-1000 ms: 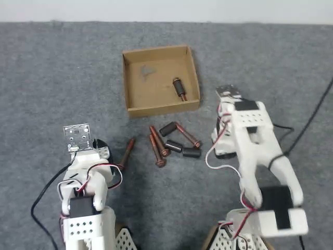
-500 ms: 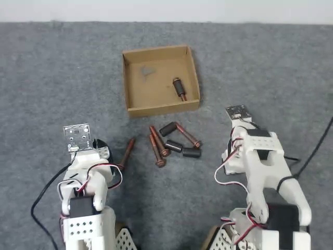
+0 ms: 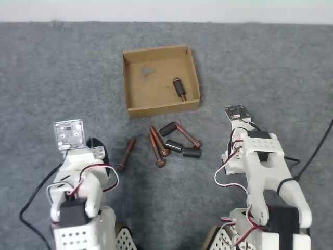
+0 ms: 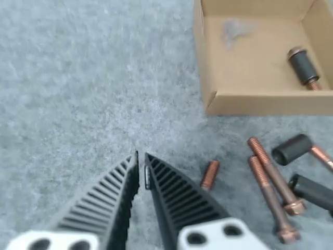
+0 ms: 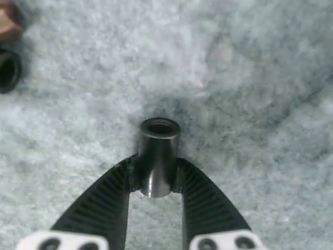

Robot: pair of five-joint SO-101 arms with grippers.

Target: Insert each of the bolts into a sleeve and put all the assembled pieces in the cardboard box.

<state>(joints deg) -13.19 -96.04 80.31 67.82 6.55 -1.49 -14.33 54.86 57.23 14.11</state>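
Cardboard box [image 3: 152, 91], one sleeved bolt [image 3: 180, 88] inside, loose bolts [image 3: 156, 149] outside

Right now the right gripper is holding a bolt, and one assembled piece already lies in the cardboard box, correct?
No. The right gripper holds a black sleeve, not a bolt, as the right wrist view shows. One assembled piece does lie in the cardboard box.

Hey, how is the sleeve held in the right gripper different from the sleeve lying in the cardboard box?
The held sleeve is empty, its bore open; the boxed sleeve has a copper bolt through it. The held sleeve is clamped between the jaws of the right gripper; the boxed sleeve lies loose on the floor of the cardboard box, near a side wall. Both are short, dark cylinders.
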